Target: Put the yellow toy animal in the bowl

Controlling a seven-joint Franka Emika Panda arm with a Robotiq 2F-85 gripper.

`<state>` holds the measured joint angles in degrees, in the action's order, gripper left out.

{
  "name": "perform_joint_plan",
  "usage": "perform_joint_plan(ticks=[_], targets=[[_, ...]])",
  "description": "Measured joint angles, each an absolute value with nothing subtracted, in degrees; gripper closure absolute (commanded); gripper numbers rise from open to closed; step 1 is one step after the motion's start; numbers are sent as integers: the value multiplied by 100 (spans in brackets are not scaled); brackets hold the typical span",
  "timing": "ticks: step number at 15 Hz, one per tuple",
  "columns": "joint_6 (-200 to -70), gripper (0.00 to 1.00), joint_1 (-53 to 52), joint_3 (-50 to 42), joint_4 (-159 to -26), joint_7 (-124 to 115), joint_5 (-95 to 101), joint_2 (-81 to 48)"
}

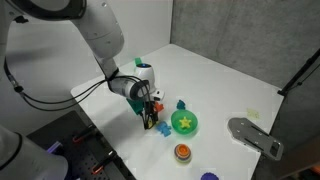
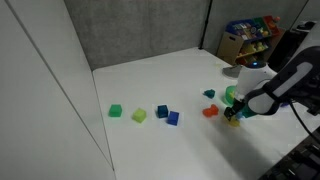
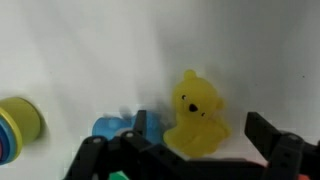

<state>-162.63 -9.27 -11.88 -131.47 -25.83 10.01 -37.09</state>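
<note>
The yellow toy animal [image 3: 197,115], a small bear-like figure, stands on the white table between my gripper's [image 3: 200,132] two dark fingers. The gripper is open, and a gap shows between the toy and the right-hand finger. In both exterior views the gripper [image 1: 150,112] [image 2: 235,113] is just above the table, with a bit of yellow at its tips [image 1: 148,123]. The bright-green bowl [image 1: 185,124] sits just beside the gripper and holds a yellow star-shaped piece. In an exterior view the bowl [image 2: 231,94] is partly hidden behind the gripper.
A small blue toy [image 3: 112,127] lies next to the left-hand finger. An orange-red cup [image 1: 182,152] stands near the table's front edge, and a grey flat object [image 1: 255,136] lies beyond the bowl. Green, yellow-green and blue cubes [image 2: 140,115] sit mid-table. A red toy [image 2: 210,112] is near the gripper.
</note>
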Motion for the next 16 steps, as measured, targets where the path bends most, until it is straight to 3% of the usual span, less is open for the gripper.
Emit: perform_joint_plan(ticks=[3, 4, 5, 7, 11, 16], targets=[[-16487, 0, -967, -1169, -13122, -2555, 714, -3940], [-16550, 5, -974, -1169, -13110, -2545, 644, -4007], [-16606, 27, -980, -1169, -13097, -2532, 585, -4074], [-16720, 32, -995, -1170, -13062, -2505, 505, -4205], [-16801, 64, -1076, -1186, -12992, -2433, 403, -4378], [-16704, 77, -1091, -1187, -12949, -2186, 378, -4237]])
